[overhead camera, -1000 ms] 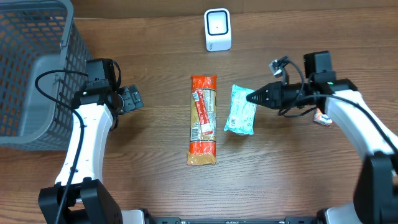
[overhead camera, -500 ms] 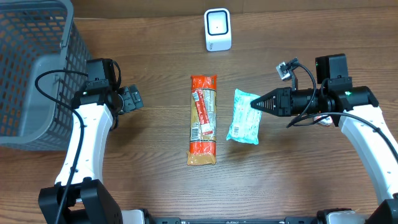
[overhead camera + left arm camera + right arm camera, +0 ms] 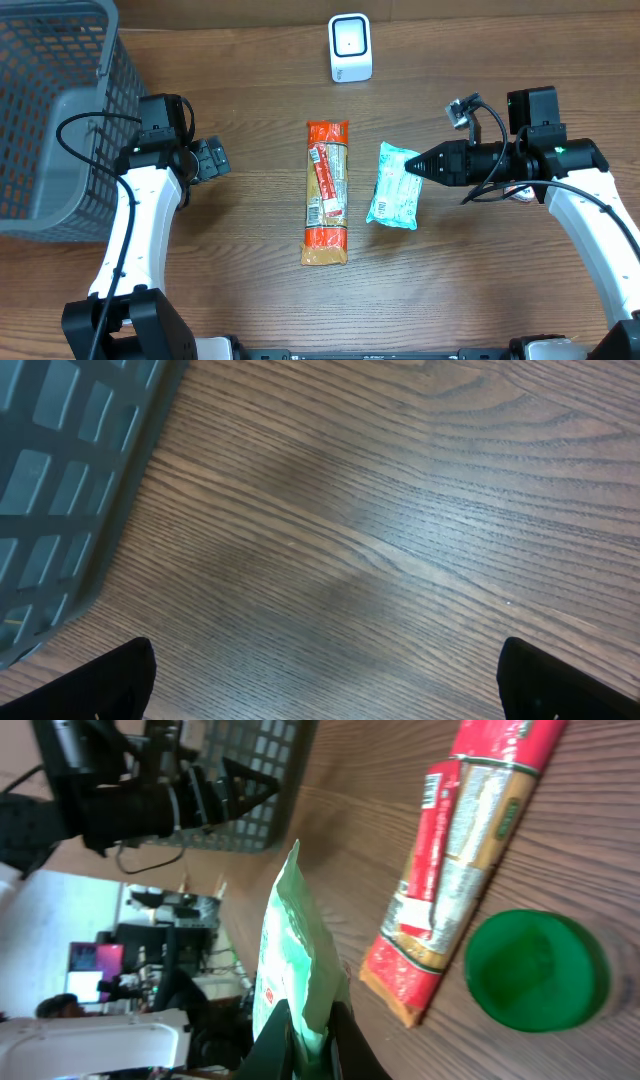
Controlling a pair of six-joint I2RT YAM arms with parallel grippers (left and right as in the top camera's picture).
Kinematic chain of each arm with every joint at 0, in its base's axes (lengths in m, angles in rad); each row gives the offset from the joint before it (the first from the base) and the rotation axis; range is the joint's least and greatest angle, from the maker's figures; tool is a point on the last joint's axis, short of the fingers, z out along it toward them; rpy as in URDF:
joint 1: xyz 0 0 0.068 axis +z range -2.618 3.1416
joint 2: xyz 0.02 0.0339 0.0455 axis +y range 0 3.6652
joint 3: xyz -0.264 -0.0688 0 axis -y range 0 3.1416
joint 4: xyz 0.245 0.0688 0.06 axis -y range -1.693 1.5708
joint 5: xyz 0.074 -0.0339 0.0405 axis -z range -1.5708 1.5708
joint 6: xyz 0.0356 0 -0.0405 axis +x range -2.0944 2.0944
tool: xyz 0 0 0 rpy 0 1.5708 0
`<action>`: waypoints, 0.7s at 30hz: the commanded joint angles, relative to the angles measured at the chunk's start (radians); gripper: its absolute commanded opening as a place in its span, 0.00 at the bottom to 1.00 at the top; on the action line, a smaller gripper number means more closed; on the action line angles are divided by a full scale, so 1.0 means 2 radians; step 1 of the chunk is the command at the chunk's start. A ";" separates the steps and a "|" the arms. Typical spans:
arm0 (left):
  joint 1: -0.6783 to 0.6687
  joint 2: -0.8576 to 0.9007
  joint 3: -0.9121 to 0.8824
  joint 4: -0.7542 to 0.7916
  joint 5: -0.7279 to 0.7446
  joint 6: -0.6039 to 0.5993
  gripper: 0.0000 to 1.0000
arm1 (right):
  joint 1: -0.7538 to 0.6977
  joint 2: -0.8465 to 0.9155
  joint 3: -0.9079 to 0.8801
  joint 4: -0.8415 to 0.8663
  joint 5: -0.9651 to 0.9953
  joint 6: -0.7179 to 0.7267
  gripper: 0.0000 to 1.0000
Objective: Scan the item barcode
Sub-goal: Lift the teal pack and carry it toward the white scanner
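My right gripper (image 3: 412, 163) is shut on the upper right edge of a teal snack packet (image 3: 393, 187), right of the table's centre. In the right wrist view that packet (image 3: 295, 960) stands edge-on between the two dark fingers, where the gripper (image 3: 312, 1025) pinches it. A long red and orange packet (image 3: 326, 192) lies flat just left of it, its label facing up. The white barcode scanner (image 3: 350, 47) stands at the back centre. My left gripper (image 3: 213, 158) hovers open over bare wood, holding nothing, with its fingertips (image 3: 125, 680) wide apart.
A grey mesh basket (image 3: 55, 110) fills the far left, and its wall (image 3: 70, 480) shows beside the left gripper. In the right wrist view a round green-topped tub stands on the wood next to the red packet (image 3: 460, 850).
The right arm has drawn back to the right with the teal packet, which has shifted slightly right and down. The left arm has not moved.
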 commanded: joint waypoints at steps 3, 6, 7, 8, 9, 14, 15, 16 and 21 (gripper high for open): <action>-0.001 -0.009 0.007 0.000 0.001 0.011 1.00 | 0.001 -0.011 0.042 -0.004 0.021 0.013 0.03; -0.001 -0.009 0.007 0.000 0.001 0.011 1.00 | 0.004 -0.011 0.091 -0.036 0.064 0.020 0.03; -0.001 -0.009 0.007 0.000 0.001 0.011 1.00 | 0.008 -0.010 0.110 -0.051 0.087 0.022 0.03; -0.001 -0.009 0.007 0.000 0.001 0.011 1.00 | 0.015 -0.007 0.138 -0.073 0.117 0.022 0.03; -0.001 -0.009 0.007 0.000 0.001 0.011 1.00 | 0.021 -0.003 0.158 -0.088 0.135 0.021 0.03; -0.001 -0.009 0.007 0.000 0.001 0.011 1.00 | 0.068 0.044 0.316 -0.187 0.238 0.000 0.03; -0.001 -0.009 0.007 0.000 0.001 0.011 1.00 | 0.089 0.072 0.378 -0.223 0.288 -0.014 0.03; -0.001 -0.009 0.007 0.000 0.001 0.011 1.00 | 0.098 0.087 0.406 -0.239 0.306 -0.024 0.03; -0.001 -0.009 0.007 0.000 0.001 0.011 1.00 | 0.143 0.149 0.472 -0.253 0.393 -0.082 0.03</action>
